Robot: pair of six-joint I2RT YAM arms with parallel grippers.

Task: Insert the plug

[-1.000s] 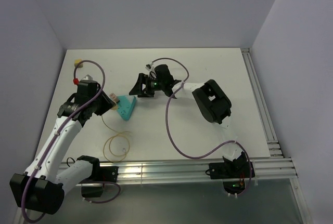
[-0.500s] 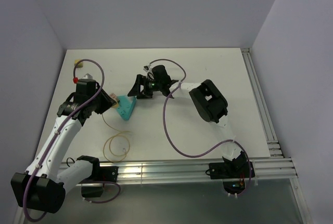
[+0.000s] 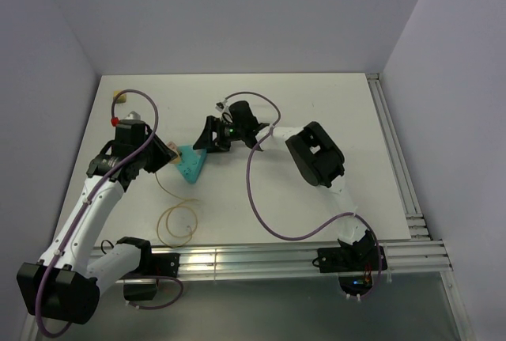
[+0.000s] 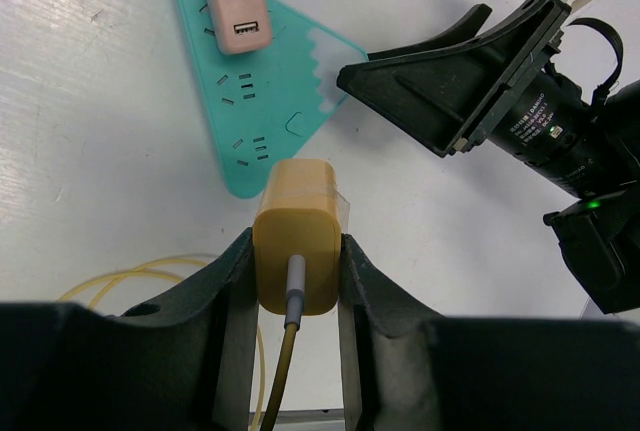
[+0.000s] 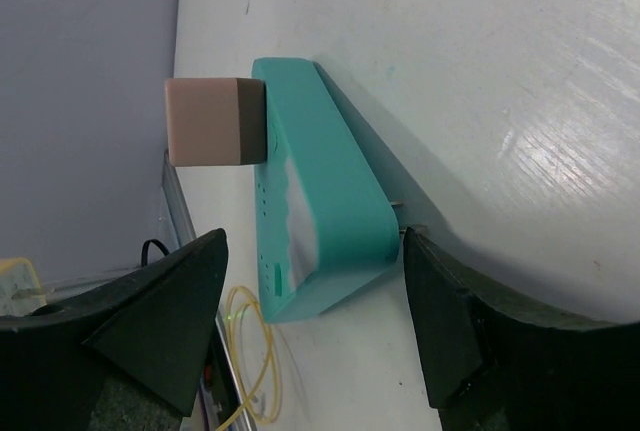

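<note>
My left gripper is shut on the plug, a yellow blocky connector whose thin yellow cable trails back into a loop. The plug hovers at the near tip of a teal wedge-shaped socket block that lies flat on the table, with a pink adapter plugged in at its far end. My right gripper is open and straddles one corner of the teal block, the right finger close to it and the left finger apart. From above, the left gripper and right gripper flank the block.
A small pale object sits at the table's back left corner. Purple arm cables hang over the middle of the table. Metal rails run along the right edge and the near edge. Walls enclose the back and sides.
My right gripper has moved down slightly beside the teal block, and its jaws have narrowed a little. The left gripper and plug have barely moved.
</note>
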